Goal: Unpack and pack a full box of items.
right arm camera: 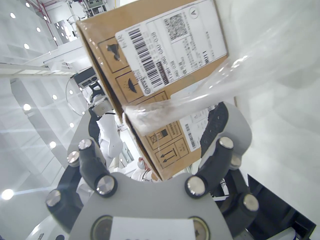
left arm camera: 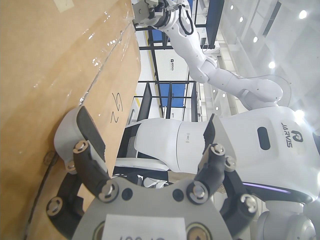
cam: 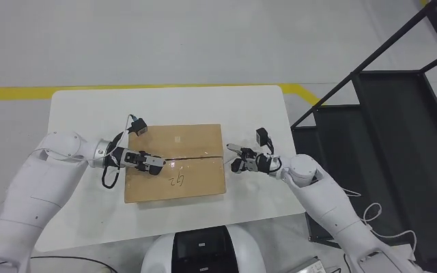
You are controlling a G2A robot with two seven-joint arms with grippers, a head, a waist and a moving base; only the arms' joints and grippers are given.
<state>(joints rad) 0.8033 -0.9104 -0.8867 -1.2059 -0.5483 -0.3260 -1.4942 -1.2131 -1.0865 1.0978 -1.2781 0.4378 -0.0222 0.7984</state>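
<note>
A closed cardboard box (cam: 177, 181) lies in the middle of the white table (cam: 259, 109), with clear tape (cam: 194, 157) along its top seam. My left gripper (cam: 156, 162) is open over the box top (left arm camera: 50, 63) near the seam, one finger (left arm camera: 90, 131) against the cardboard. At the box's right end is my right gripper (cam: 232, 157), also open. In the right wrist view the labelled end face (right arm camera: 105, 33) stands just beyond that gripper (right arm camera: 150, 126), and a crumpled loose tape end (right arm camera: 187, 98) hangs between its fingers. The left wrist view shows the right gripper (left arm camera: 145, 8) at the far end.
Bare table lies all around the box, widest to its left and right. A dark metal shelf rack stands just past the table's right side. A yellow floor line (cam: 68, 90) runs behind the table.
</note>
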